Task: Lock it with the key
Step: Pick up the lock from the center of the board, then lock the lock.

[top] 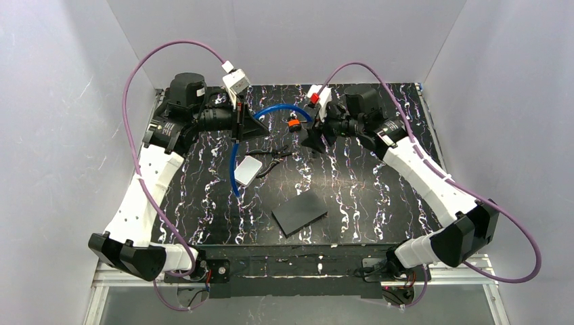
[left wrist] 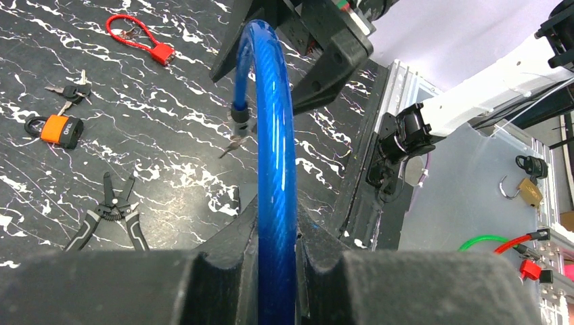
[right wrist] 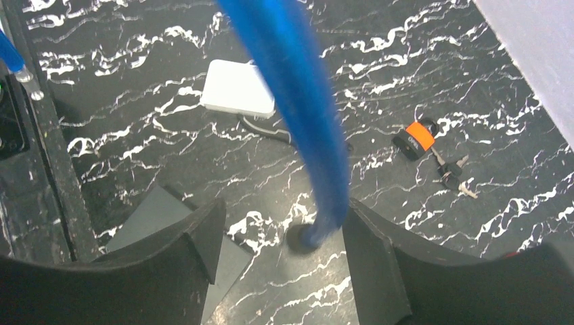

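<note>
left gripper point(left wrist: 276, 227) pinching the lock point(left wrist: 274, 135), right gripper point(right wrist: 283, 217) parted — loose around its end

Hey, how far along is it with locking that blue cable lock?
Done: the blue cable lock is lifted in an arch, clamped in the left gripper. In hand: the right gripper stands open around the cable near its dark end piece, not gripping. Left: the silver-tipped end is apart, so the loop is not closed; whether the small thing under the dark end piece is a key, I cannot tell.
</note>
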`<action>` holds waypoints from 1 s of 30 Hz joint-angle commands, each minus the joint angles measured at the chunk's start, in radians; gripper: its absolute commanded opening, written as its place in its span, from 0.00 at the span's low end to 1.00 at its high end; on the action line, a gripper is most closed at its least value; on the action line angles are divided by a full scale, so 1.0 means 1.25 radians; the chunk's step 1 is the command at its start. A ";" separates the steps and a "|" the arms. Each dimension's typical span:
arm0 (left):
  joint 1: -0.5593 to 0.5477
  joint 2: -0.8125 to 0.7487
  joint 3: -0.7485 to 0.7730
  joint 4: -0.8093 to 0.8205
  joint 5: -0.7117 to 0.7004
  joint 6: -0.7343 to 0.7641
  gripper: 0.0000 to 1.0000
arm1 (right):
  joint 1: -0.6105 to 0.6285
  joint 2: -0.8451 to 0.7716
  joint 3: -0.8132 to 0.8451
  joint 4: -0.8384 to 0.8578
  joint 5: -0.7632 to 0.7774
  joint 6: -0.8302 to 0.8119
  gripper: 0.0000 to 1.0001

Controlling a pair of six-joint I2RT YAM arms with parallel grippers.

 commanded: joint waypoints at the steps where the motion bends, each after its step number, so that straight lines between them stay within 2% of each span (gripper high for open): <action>1: 0.004 -0.034 0.034 0.027 0.041 -0.016 0.00 | -0.028 -0.013 -0.012 0.097 -0.049 0.050 0.66; 7: 0.020 -0.038 0.032 0.064 0.070 -0.074 0.00 | -0.072 -0.023 -0.036 0.128 -0.069 0.077 0.51; 15: 0.030 -0.033 0.027 0.083 0.083 -0.099 0.00 | -0.093 -0.031 -0.056 0.148 -0.075 0.095 0.48; 21: 0.031 -0.035 0.018 0.098 0.083 -0.112 0.00 | -0.095 -0.025 -0.054 0.164 -0.063 0.101 0.38; 25: 0.031 -0.036 0.014 0.106 0.090 -0.124 0.00 | -0.097 -0.022 -0.057 0.174 -0.064 0.104 0.36; 28: 0.031 -0.038 0.010 0.113 0.093 -0.132 0.00 | -0.099 -0.019 -0.061 0.181 -0.060 0.107 0.29; 30: 0.031 -0.037 0.007 0.114 0.095 -0.139 0.00 | -0.101 -0.019 -0.060 0.187 -0.059 0.111 0.15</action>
